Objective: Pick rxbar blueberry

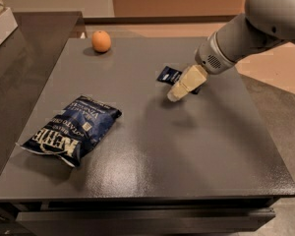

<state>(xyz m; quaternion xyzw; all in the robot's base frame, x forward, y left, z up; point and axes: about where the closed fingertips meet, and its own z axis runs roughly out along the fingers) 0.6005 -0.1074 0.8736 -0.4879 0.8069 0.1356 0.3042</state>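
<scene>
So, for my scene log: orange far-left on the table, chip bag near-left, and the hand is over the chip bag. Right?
Not quite: the camera view shows the hand at the rxbar blueberry, not over the chip bag. The rest stands.

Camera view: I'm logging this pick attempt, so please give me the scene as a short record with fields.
surface: dark grey table
rxbar blueberry: lies flat, far side, right of centre; its right part is hidden behind the arm
gripper: cream-coloured, angled down toward the table, tip just in front of the bar
contact: cannot tell whether the gripper touches the bar
chip bag: lies near the left front, apart from the bar
orange: far left, on its own
</scene>
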